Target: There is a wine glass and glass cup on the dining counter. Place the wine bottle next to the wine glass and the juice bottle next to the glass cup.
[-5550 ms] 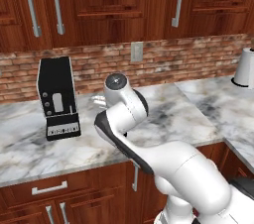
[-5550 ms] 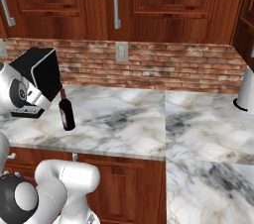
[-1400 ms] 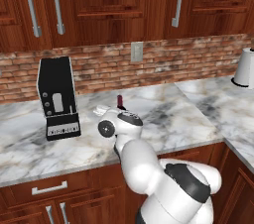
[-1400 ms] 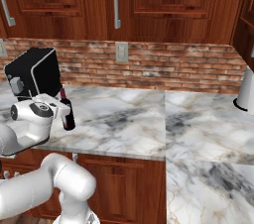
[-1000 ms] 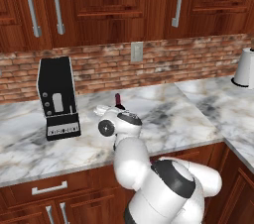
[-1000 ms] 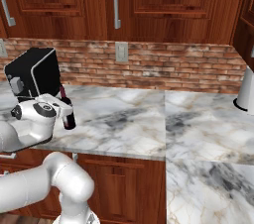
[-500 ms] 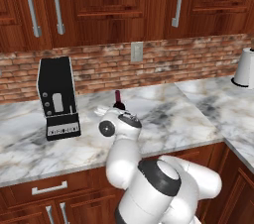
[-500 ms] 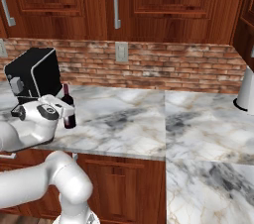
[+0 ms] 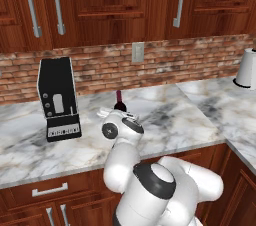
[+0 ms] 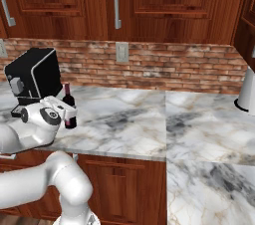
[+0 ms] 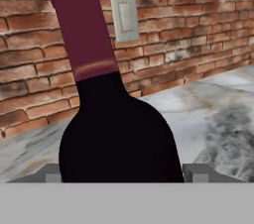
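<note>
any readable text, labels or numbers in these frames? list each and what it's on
None can be read.
Coffee machine: a pale strip of marks low on its front, too small and blurred to read.
Wine bottle: dark glass and dark-red neck, no label on the side that shows.
Wall plate on the brick: blank.

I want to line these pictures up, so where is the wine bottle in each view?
Left base view: wine bottle centre, behind the arm's wrist.
Right base view: wine bottle at left, beside the black appliance.
Hand view: wine bottle close up, left of centre.
Shared landmark: wall switch plate.
</note>
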